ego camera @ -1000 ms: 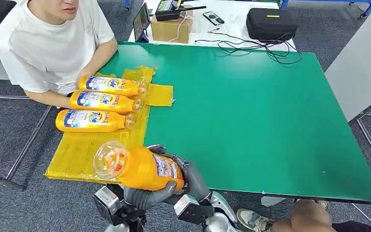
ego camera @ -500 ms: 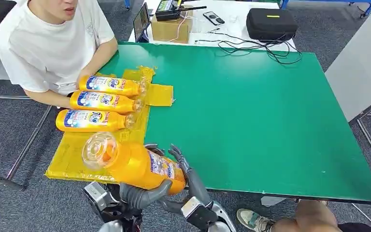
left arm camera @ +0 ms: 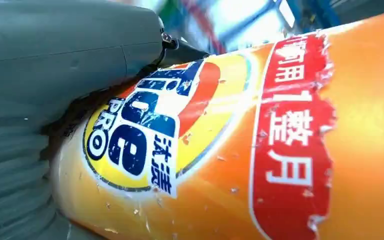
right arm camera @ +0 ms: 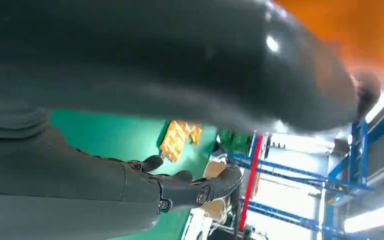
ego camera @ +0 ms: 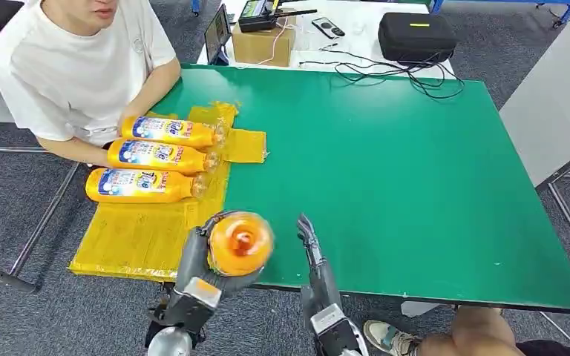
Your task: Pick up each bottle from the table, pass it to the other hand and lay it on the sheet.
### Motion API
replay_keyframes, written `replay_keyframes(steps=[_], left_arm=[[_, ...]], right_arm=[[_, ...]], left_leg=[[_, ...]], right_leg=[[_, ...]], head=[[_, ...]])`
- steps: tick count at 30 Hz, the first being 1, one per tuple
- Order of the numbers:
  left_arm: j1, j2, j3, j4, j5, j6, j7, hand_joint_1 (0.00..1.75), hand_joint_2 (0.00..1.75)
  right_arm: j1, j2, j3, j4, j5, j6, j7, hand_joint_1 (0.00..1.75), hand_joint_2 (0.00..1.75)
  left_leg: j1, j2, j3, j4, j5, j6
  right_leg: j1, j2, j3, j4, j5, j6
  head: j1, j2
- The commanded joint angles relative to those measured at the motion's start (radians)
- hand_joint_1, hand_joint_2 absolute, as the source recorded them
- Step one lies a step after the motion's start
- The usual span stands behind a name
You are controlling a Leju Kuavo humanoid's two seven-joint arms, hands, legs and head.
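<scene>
Left hand (ego camera: 197,268) clamped round orange bottle (ego camera: 240,242); right hand (ego camera: 313,248) spread, empty. Likely rigid, slick plastic; best gripped mid-body.

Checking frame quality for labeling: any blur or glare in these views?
Head view: sharp, only the held bottle slightly smeared. Left wrist view: label crisp, background streaked with blur. Right wrist view: right hand dark, soft orange blur behind, bright ceiling glare.

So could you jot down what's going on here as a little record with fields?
Left hand: grips an orange detergent bottle, end-on to the head camera
Right hand: open, beside the bottle, apart from it
Yellow sheet: three detergent bottles lying side by side
Table: green top
Person: seated by the sheet, white shirt
</scene>
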Motion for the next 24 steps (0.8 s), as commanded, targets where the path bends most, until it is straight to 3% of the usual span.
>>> replay_keyframes(steps=[1,6,14,24], left_arm=[[-0.378,0.113,0.21,0.71,-0.421,0.145,0.238,1.75,1.75],[-0.44,0.189,0.285,0.912,-0.492,0.153,0.264,1.75,1.75],[-0.454,0.185,0.312,0.936,-0.485,0.112,0.28,1.75,1.75],[-0.537,0.266,0.293,1.1,-0.606,0.032,0.339,1.75,1.75]], right_arm=[[-0.04,0.013,-0.053,0.043,0.016,0.028,-0.023,0.0,0.0],[-0.038,0.008,-0.057,0.06,0.011,0.033,-0.023,0.0,0.0],[-0.042,0.008,-0.061,0.068,0.009,0.035,-0.023,0.0,0.0],[-0.058,-0.003,-0.052,0.105,-0.025,0.033,-0.024,0.0,0.0]], left_leg=[[0.0,-0.003,0.006,-0.004,0.003,-0.002],[0.002,0.003,0.007,-0.004,0.003,-0.003],[0.002,0.004,0.004,-0.001,0.002,-0.003],[0.002,0.007,0.01,-0.003,0.002,-0.005]], right_leg=[[0.0,-0.003,0.006,-0.003,0.001,-0.003],[0.002,0.002,0.006,-0.002,0.002,-0.004],[0.002,0.003,0.004,0.0,0.002,-0.005],[0.003,0.006,0.006,0.0,0.003,-0.006]], head=[[0.0,0.0],[0.0,0.0],[0.0,0.0],[0.0,0.0]])
